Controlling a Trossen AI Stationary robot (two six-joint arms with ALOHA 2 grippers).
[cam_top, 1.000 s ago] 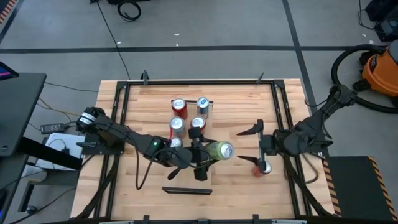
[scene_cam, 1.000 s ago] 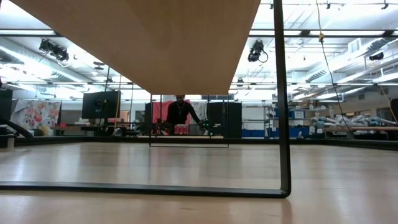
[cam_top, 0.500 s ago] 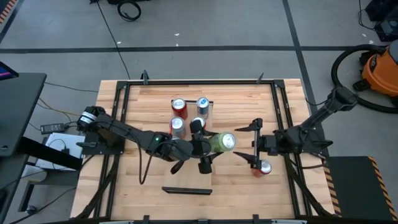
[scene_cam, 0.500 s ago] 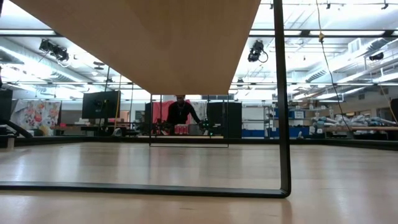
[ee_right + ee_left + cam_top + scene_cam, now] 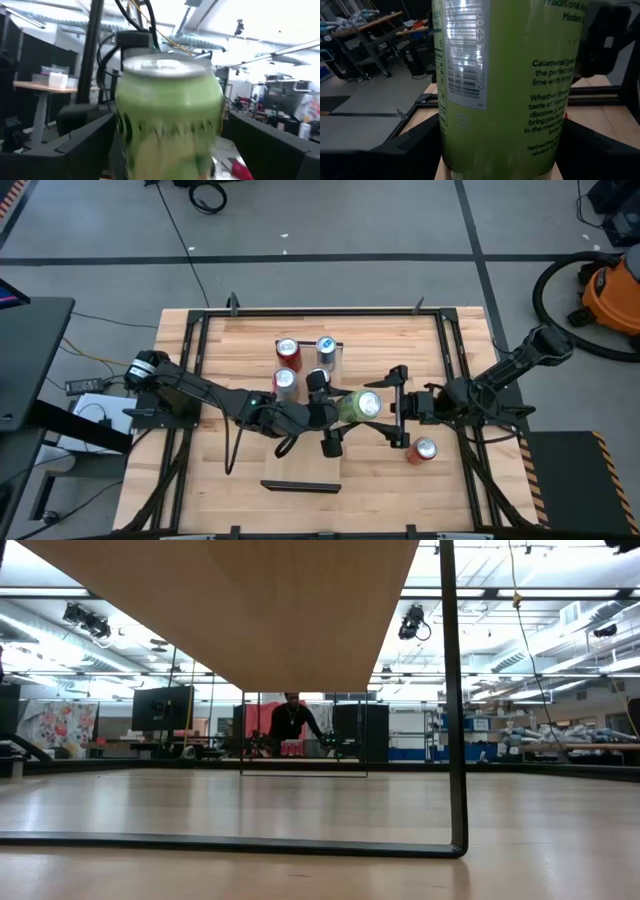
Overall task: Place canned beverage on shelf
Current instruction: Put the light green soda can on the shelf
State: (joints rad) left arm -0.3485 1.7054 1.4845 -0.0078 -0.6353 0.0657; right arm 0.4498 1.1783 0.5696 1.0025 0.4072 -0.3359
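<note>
My left gripper [image 5: 335, 415] is shut on a green can [image 5: 358, 407], held above the table near its middle. The can fills the left wrist view [image 5: 500, 85]. My right gripper [image 5: 388, 408] is wide open, level, right of the can. Its fingers [image 5: 85, 140] stand on either side of the can [image 5: 167, 115] without touching. The shelf [image 5: 305, 465], a light-wood board with a dark strip at its near end, carries several upright cans [image 5: 288, 352]. A red can [image 5: 424, 449] is on the table by the right gripper. My left gripper pinches the green can's side wall [image 5: 445, 145] between its two fingers [image 5: 405, 150], low on the can. The fingers come level from the table's left. The can is lifted clear, its silver top [image 5: 368, 405] leaning toward the table's right.
A black metal frame [image 5: 445, 350] runs around the tabletop. In the low view the shelf's underside [image 5: 230, 610] and its black leg [image 5: 450, 690] show, and a person stands far off in the room [image 5: 290, 725]. An orange vacuum [image 5: 610, 290] stands off the table.
My right gripper, open throughout, has gone from beside the red can toward the table's left, up to the green can, leaving the red can on the table. My left gripper has carried the green can a little toward the table's right.
</note>
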